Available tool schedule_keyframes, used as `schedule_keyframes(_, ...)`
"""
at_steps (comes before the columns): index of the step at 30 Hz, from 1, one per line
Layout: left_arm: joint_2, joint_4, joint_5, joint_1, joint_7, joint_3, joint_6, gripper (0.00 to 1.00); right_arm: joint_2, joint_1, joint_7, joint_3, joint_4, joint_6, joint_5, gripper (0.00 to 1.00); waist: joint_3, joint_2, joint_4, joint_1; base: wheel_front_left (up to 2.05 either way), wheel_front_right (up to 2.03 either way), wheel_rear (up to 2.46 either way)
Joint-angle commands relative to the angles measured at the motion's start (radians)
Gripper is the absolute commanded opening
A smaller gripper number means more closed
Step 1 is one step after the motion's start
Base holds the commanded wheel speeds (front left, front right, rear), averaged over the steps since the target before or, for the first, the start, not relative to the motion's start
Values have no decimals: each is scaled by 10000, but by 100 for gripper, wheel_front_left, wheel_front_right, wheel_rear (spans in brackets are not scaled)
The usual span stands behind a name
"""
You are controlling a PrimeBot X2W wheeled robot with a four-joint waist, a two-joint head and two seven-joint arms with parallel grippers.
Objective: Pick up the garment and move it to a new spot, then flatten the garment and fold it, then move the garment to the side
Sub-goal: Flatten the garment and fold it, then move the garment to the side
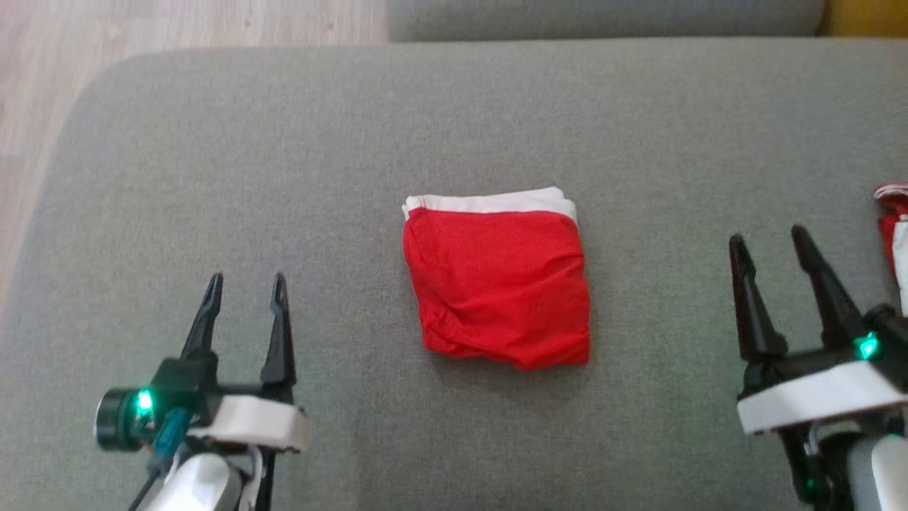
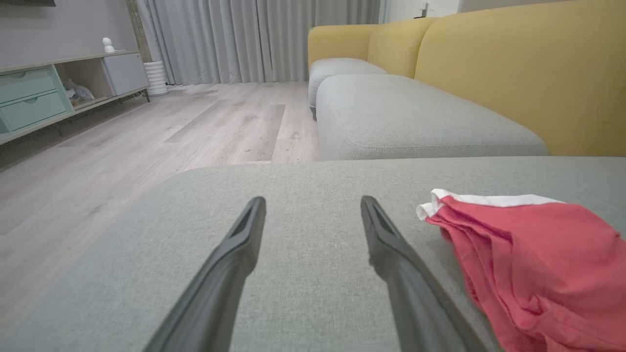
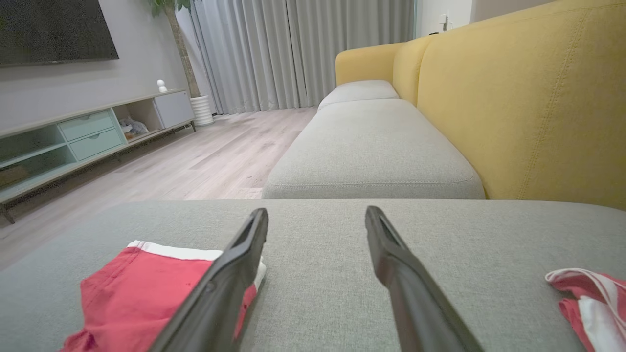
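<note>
The garment (image 1: 498, 280) is red with a white waistband, folded into a rough square in the middle of the grey sofa cushion (image 1: 298, 156). It lies free, touched by neither gripper. My left gripper (image 1: 245, 283) hovers open to its lower left, fingers spread and empty. To the lower right, my right gripper (image 1: 770, 238) stands open and empty too. In the left wrist view the garment (image 2: 533, 254) lies right of the open gripper (image 2: 313, 203). In the right wrist view the garment (image 3: 146, 293) lies left of the gripper (image 3: 317, 212), partly behind the left finger (image 3: 230, 278).
A second red and white cloth (image 1: 895, 234) lies at the cushion's right edge, close to my right gripper, also seen as the cloth (image 3: 592, 298). Yellow sofa backrest (image 3: 528, 107) runs along the right. Wooden floor (image 1: 71, 92) lies beyond the cushion's left edge.
</note>
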Motion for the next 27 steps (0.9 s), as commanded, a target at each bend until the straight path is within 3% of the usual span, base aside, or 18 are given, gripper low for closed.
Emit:
schedule_keyframes(1, 365, -299, -5, -105, -17, 495, 67, 100, -34, 34, 93, 139, -478, -17, -87, 100, -216, 0, -51, 1, 0, 0, 0)
schedule_keyframes(14, 747, -644, -157, 1114, 381, 362, 363, 100, 501, 1439, 793, -38, -888, -17, -85, 100, -1144, 0, -148, 1, 0, 0, 0)
schedule_keyframes(27, 814, -844, -194, 1234, 515, 296, 476, 100, 626, 1482, 854, 13, -951, -17, -58, 100, -1171, 0, -190, 1, 0, 0, 0)
